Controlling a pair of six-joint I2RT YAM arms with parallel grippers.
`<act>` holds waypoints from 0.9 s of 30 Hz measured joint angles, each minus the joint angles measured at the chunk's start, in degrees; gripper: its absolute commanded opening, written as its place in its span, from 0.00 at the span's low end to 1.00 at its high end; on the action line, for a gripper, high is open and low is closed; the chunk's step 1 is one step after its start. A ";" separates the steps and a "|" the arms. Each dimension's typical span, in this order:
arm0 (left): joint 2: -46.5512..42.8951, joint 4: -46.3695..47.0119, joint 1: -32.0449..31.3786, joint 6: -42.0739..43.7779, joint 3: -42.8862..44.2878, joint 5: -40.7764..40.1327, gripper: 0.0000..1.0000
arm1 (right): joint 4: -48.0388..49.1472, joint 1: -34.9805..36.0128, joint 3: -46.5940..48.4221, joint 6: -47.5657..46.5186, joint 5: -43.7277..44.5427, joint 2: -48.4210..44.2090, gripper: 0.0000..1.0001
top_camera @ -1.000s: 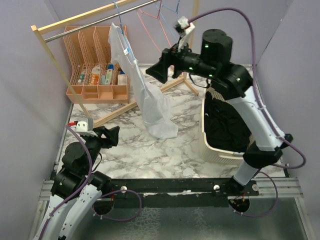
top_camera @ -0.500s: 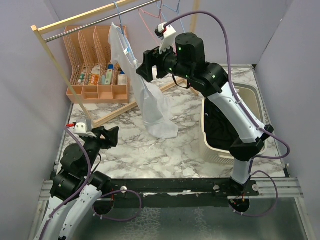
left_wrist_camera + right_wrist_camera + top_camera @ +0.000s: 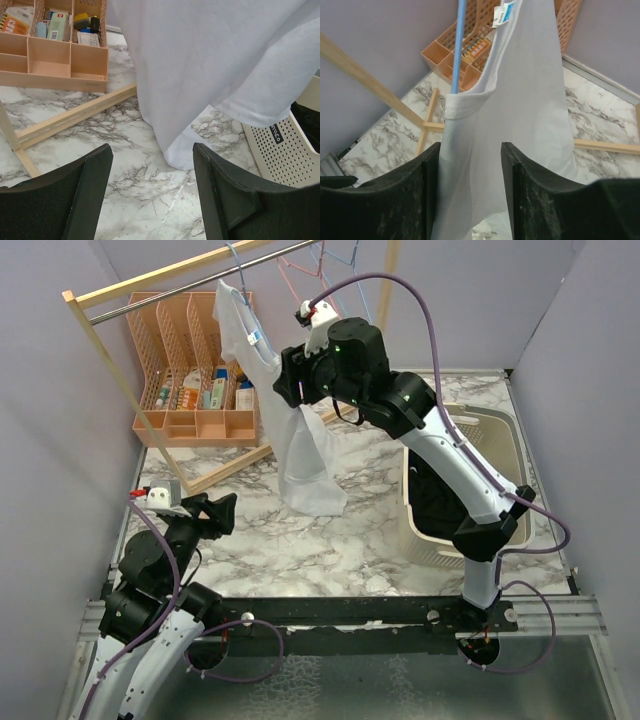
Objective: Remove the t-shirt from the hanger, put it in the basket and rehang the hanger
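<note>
Right gripper (image 3: 470,152): fingers closing, gripping nothing, raised at the shoulder of the t-shirt. T-shirt (image 3: 520,100): white, hung on the hanger, directly ahead of the right gripper; its cloth runs down through the gap between the two fingers, with the collar hem just above the fingertips. Hanger (image 3: 459,45): blue, one arm showing above the collar, just beyond the right gripper's tips. Left gripper (image 3: 150,172): fingers spread, holding nothing, well above the marble table (image 3: 125,150); the t-shirt's lower hem hangs down to the table ahead of it, apart from it. Organizer (image 3: 50,55): orange, compartmented, ahead and left of the left gripper. Basket (image 3: 292,145): cream, perforated, to the right of the left gripper, dark cloth inside.
</note>
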 measured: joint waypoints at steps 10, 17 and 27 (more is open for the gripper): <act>-0.07 0.00 0.00 0.00 0.00 0.00 0.68 | 1.31 0.00 -3.56 -0.13 4.74 0.39 0.22; -0.07 0.00 0.00 0.02 0.00 -0.02 0.68 | 11.30 0.00 -14.80 -2.14 4.37 -4.11 0.01; -0.15 -0.02 0.00 0.00 0.00 -0.02 0.68 | 22.56 0.00 -22.71 -7.56 4.17 -11.47 0.01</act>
